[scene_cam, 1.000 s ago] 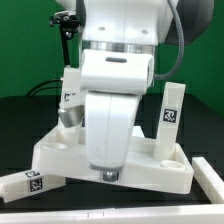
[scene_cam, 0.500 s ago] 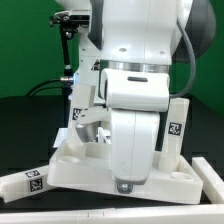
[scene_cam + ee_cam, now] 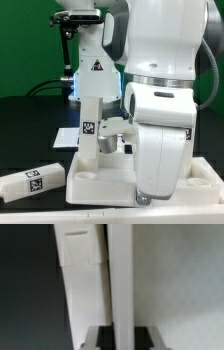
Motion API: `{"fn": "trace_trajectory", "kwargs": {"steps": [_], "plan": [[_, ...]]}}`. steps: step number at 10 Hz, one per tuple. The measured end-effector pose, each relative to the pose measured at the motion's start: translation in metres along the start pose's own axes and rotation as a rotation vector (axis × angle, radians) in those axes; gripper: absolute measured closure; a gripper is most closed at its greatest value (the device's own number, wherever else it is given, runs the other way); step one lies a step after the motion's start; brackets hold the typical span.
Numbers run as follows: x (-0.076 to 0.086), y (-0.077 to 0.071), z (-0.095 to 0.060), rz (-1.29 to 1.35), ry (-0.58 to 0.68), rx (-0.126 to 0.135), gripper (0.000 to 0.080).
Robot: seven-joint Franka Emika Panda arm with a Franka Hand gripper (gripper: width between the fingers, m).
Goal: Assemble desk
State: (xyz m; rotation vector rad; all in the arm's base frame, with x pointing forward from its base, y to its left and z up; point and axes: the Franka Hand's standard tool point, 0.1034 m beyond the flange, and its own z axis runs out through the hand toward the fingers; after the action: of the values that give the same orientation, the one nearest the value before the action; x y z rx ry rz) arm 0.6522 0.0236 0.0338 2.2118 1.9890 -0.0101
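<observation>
- My gripper [image 3: 121,338] is pinched narrow: in the wrist view its dark fingertips [image 3: 98,339] sit on either side of a thin white edge, which looks to me like a rim of the desk top [image 3: 100,182].
- The desk top lies flat on the dark table [image 3: 30,120], low in the exterior view.
- One leg [image 3: 88,135] stands upright on the desk top, tag facing the camera, just beside the arm [image 3: 165,130].
- A second leg [image 3: 30,181] lies loose on the table at the exterior view's left, near the desk top's corner.
</observation>
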Motion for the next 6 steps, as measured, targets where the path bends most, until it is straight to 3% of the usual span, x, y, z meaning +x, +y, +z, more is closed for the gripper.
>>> {"fn": "trace_trajectory", "kwargs": {"steps": [1,2,3,4,5,6], "plan": [[0.0,0.0,0.0,0.001,0.0,0.0,0.0754],[-0.001,0.0,0.0,0.002,0.0,0.0,0.0704],[-0.001,0.002,-0.005,0.003,-0.003,0.0,0.0518],[-0.001,0.006,-0.025,0.0,-0.005,-0.007,0.0518],[-0.001,0.002,-0.041,0.003,0.001,-0.014,0.0336],[-0.003,-0.003,-0.056,0.022,0.007,-0.016,0.0214]]}}
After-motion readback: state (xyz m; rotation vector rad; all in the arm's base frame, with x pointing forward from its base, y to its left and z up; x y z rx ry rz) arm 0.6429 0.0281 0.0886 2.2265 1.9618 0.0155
